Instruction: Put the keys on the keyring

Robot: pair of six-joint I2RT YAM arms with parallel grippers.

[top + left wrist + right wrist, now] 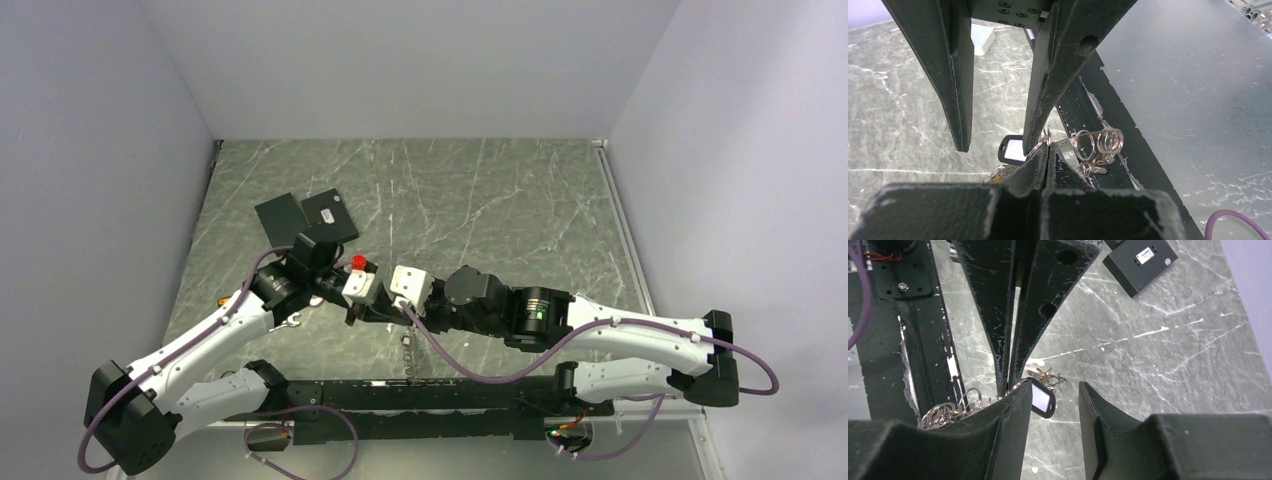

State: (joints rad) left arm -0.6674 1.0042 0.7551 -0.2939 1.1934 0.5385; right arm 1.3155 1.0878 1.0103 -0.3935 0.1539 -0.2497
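While the keyring (1044, 139) sits pinched at the tips of the fully closed left end effector (1048, 150), its chain (1098, 144) trails sideways over the black rail (923, 365). A black-headed key (1040, 402) appears to hang just below that pinch, beside one finger of the right end effector (1054, 387), which stands about half open and empty. The silver keys (1048, 376) lie crosswise just ahead of it on the bench (1173, 365), nearer the left arm. The key head's white panel looks blank; the black plate's (1140, 260) label is unreadable.

Pale lilac walls (400, 60) enclose a grey marbled tabletop (500, 200) (white veins throughout), evenly lit.
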